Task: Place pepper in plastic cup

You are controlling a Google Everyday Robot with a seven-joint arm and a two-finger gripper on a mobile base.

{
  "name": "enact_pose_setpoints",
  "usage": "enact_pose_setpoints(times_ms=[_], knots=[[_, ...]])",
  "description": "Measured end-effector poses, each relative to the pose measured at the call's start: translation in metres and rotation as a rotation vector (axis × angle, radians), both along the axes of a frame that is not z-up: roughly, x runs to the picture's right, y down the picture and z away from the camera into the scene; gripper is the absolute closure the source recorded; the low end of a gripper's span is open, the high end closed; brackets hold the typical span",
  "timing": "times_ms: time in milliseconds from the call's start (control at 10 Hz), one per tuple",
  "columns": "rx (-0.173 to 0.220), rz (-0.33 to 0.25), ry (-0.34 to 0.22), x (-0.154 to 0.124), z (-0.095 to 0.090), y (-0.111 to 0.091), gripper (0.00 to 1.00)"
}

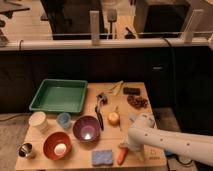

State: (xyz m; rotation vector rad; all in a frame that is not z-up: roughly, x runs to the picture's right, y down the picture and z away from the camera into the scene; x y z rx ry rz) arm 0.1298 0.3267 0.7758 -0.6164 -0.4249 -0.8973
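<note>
Gripper: my gripper (125, 148) sits low over the front edge of the table (80, 159), just right of the blue sponge (102, 158). The white arm (165, 142) reaches in from the right.
Hand state: the jaws are spread wide, and I see nothing clamped in them.
Pepper: the red-orange pepper (121, 156) lies on the table at the gripper's tip, just beside the sponge. I cannot tell whether they touch.
Cups: the white cup (38, 120) and the small blue cup (63, 119) stand side by side at the left, well apart from the pepper. I cannot tell which one is plastic.
Bowls: the purple bowl (86, 128) and the red bowl (57, 145) sit between the cups and the sponge.
Other: the green tray (59, 82) is at rear left, and the yellow fruit (114, 118) is behind the gripper.
</note>
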Motion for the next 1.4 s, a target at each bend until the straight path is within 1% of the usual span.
enact_pose_setpoints(times_ms=[900, 1100, 1300, 1400], knots=[[-0.008, 0.0, -0.012, -0.0028, -0.0039, 0.0031, 0.2], [-0.009, 0.001, -0.012, -0.0024, -0.0043, 0.003, 0.28], [-0.01, 0.003, -0.017, -0.0038, -0.0041, 0.0043, 0.3], [-0.013, 0.0, -0.018, -0.0038, -0.0061, 0.0043, 0.28]])
